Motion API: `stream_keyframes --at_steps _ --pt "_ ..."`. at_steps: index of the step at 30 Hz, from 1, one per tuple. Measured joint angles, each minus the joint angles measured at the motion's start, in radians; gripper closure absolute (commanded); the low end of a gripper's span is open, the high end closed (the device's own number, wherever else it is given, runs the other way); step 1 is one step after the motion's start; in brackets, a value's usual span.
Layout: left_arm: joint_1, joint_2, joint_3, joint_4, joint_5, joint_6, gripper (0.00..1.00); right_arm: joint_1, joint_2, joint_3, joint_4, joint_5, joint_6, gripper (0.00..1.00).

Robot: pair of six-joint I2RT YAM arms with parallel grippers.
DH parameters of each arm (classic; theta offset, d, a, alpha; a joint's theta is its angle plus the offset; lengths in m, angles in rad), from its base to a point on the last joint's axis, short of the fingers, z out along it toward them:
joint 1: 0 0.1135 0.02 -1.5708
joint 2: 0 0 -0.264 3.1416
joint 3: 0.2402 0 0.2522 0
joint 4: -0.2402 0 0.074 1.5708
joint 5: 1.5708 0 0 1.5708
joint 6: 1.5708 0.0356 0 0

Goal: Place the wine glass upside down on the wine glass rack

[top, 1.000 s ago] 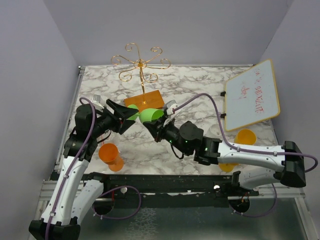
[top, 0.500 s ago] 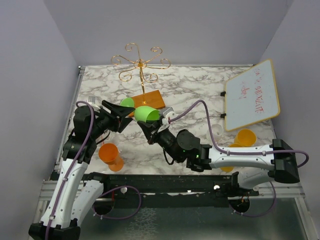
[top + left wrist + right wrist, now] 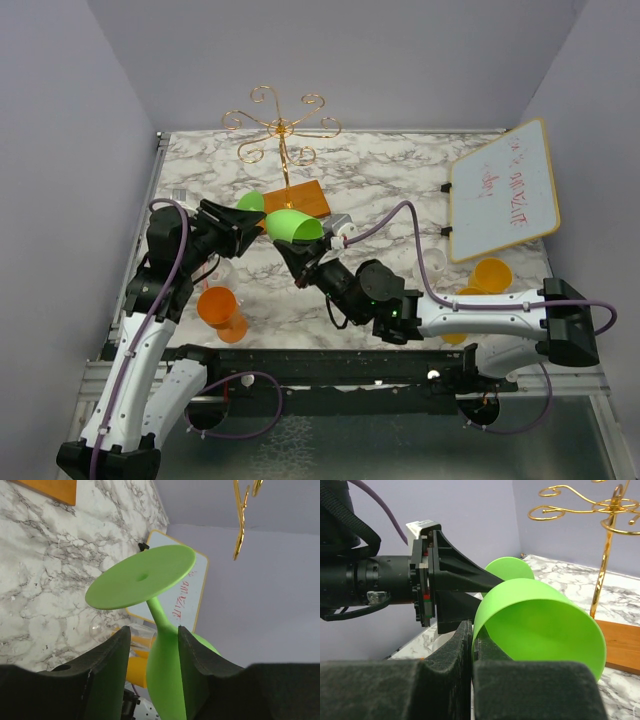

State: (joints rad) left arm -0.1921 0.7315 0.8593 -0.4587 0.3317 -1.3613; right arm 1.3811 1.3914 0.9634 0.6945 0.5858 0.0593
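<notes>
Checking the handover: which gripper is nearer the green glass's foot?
Left. The left gripper straddles the stem of the green glass beside its foot; the right gripper pinches the bowl rim opposite.

green wine glass (image 3: pixel 292 225) moved left, left end effector (image 3: pixel 152 632) narrowing around it

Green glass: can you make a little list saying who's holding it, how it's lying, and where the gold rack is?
Glass: green wine glass, lying sideways in the air
Right gripper: shut, pinching the bowl's rim
Left gripper: open, fingers either side near the stem
Rack: wine glass rack behind, nothing hanging on it
</notes>
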Motion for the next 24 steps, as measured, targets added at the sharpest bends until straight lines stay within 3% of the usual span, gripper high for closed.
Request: stream_keyframes --at_steps 6,18,22,24 --pt "0.0 -0.003 0.002 0.001 -0.011 -0.009 0.57 0.0 0.007 -0.002 0.016 -0.021 0.014 1.0" --pt "0.0 -0.015 0.002 0.0 -0.028 -0.093 0.89 0.0 0.024 -0.006 0.032 -0.083 0.0 0.99" --pt "0.001 -0.018 0.002 0.002 -0.034 -0.124 0.91 -0.001 0.024 -0.006 0.042 -0.095 -0.007 0.96" --pt "0.001 -0.018 0.002 0.007 -0.034 -0.132 0.87 -0.003 0.024 -0.006 0.043 -0.102 -0.006 0.95"
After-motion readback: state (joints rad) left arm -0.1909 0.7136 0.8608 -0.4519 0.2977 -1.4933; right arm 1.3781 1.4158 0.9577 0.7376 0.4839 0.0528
